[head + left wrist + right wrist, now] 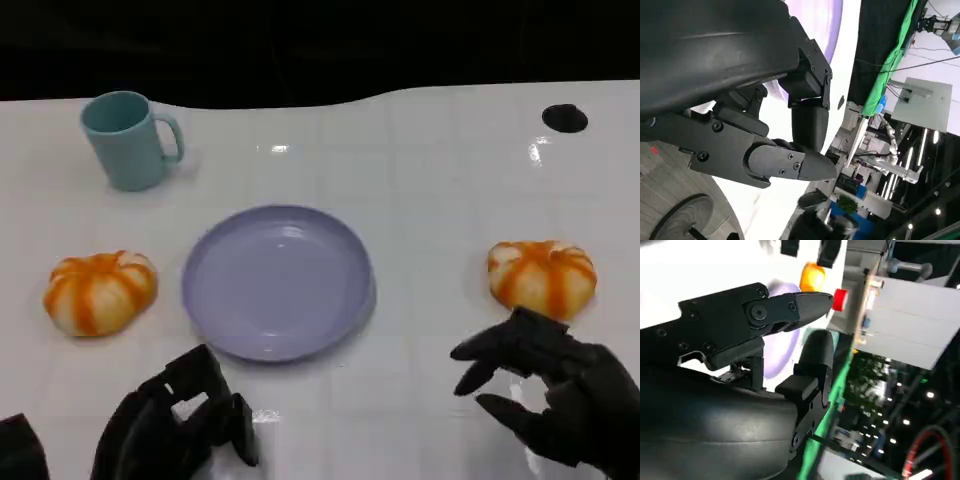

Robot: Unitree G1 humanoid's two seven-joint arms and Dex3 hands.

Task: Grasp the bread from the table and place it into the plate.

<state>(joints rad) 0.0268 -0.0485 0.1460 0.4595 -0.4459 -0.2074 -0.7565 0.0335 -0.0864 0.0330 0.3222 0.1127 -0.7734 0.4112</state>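
A lavender plate (pixel 277 281) sits in the middle of the white table (pixel 420 180), with nothing on it. Two orange-and-white striped breads lie on the table, one on each side of the plate and apart from it: the left bread (pixel 100 290) well clear of the plate's rim, the right bread (pixel 542 276) near the table's right side. A teal mug (pixel 128 139) stands upright beyond the left bread, its handle turned toward the plate. A small black spot (pixel 564 118) marks the far right of the table.

The right hand (pixel 550 385) hovers at the near right, just in front of the right bread, its fingers (pixel 490 348) spread apart and reaching toward the plate side; it holds nothing, and whether the topmost part of it touches the bread I cannot tell (the two overlap in the head view). The right wrist view shows the same spread fingers (pixel 800 305) with the plate (pixel 782 335) and one bread (pixel 812 276) beyond them.

The left hand (pixel 175 420) hovers at the near left, in front of the plate, its fingers curled inward with nothing in them. The left wrist view shows those bent fingers (pixel 810 125) close together against the white table, with a part of the plate (pixel 825 20) beyond.
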